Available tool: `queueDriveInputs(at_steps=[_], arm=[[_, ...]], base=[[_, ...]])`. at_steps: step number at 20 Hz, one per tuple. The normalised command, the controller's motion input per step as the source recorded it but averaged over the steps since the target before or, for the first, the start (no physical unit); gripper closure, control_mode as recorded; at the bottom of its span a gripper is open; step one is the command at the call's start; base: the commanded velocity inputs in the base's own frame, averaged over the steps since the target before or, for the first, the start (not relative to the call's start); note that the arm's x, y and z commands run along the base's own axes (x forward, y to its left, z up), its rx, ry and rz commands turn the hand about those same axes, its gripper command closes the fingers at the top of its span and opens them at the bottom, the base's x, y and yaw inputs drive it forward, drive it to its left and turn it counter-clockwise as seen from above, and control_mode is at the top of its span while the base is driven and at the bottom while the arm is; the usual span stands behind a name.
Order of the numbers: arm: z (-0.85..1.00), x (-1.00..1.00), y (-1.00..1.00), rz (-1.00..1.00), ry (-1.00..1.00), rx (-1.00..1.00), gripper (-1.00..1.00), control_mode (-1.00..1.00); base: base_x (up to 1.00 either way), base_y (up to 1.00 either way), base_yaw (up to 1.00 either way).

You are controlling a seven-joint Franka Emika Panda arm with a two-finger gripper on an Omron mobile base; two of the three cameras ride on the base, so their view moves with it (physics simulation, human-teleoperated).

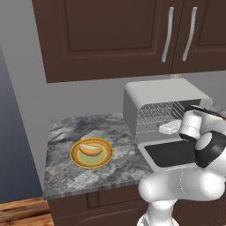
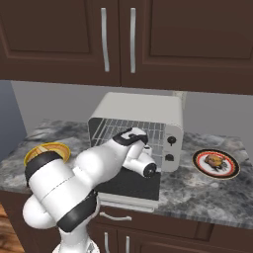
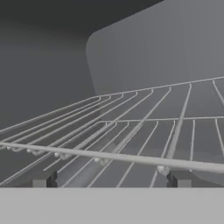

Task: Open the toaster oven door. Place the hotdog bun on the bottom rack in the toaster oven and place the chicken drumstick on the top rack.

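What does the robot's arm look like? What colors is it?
The arm is glossy white, made of fat rounded segments with dark black bands at the joints. Its gripper ends in two small, dark grey, blocky fingertips. No cables show.

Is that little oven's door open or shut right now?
Open. The toaster oven door lies folded down flat in front of the toaster oven, leaving its wire racks exposed.

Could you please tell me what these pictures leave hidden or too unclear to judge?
- Gripper: hand view cuts off all but the two tips, set wide apart.
- Toaster oven knobs: left base view, behind the arm.
- Yellow plate: right base view, half hidden by the arm.
- Chicken drumstick: right base view, too small for detail.
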Motion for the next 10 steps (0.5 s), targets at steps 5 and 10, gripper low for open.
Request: queueDriveInputs(at_steps=[5, 10], arm=[[-0.19, 0.03, 0.00, 0.00, 0.04, 0.00, -1.00, -1.00], [-0.17, 0.00, 0.00, 0.00, 0.13, -0.01, -1.00, -1.00]], base=[[0.00, 0.00, 0.00], [0.00, 0.00, 0.00]])
